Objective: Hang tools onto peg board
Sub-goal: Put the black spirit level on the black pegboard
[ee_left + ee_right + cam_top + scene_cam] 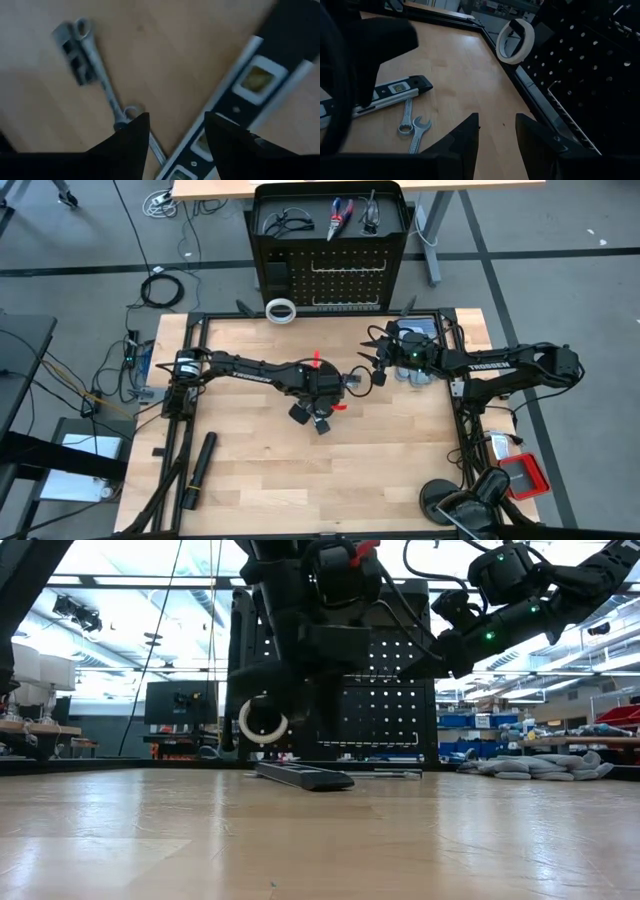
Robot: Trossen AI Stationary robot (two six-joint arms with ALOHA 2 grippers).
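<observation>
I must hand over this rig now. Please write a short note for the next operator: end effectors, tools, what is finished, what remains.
Left end effector: open, empty, above the wrench and the level at table centre.
Right end effector: open, empty, raised near the peg board.
Done: pliers and both glasses on the board's top; tape ring at its front.
Left: wrench and level lie on the table.
</observation>
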